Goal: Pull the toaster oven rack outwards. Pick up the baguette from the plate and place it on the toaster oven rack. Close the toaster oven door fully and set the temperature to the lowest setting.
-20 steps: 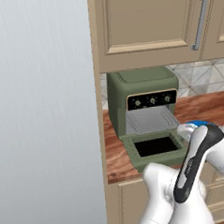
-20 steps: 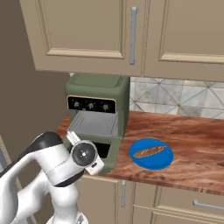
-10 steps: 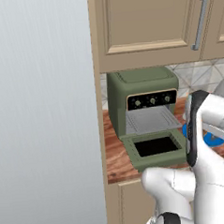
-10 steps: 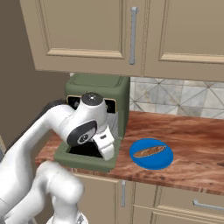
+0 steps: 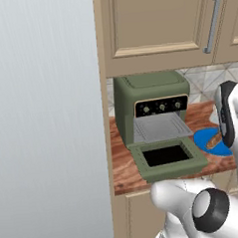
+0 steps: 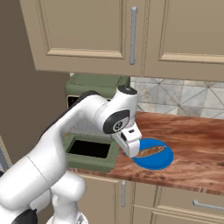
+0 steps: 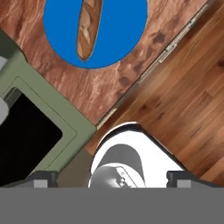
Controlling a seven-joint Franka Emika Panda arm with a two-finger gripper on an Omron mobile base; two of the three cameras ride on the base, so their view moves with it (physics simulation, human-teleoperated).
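One baguette [image 7: 89, 27] lies on the blue plate [image 7: 127, 30] at the top of your hand view, on the bench [image 6: 192, 148]. Your pincer [image 7: 112, 177] is released, jaws wide, holding nothing. Toaster oven door [image 5: 168, 159] hangs open at centre of your left base view, rack [image 5: 159, 128] drawn out.

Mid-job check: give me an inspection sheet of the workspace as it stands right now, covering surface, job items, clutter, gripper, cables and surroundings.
Surface: wooden counter, carrying the oven and the plate.
Toaster oven: olive green, three knobs on a black strip.
Toaster oven door: folded down flat, fully open.
Toaster oven rack: grey shelf showing at the cavity mouth, bare.
Plate: blue, beside the door on the counter.
Baguette: lying on the plate, not yet picked.
Clutter: nothing seen.
Gripper: open, holding nothing, above the counter edge short of the plate.
Cables: nothing seen.
Surroundings: beige cabinets above, tiled backsplash behind.
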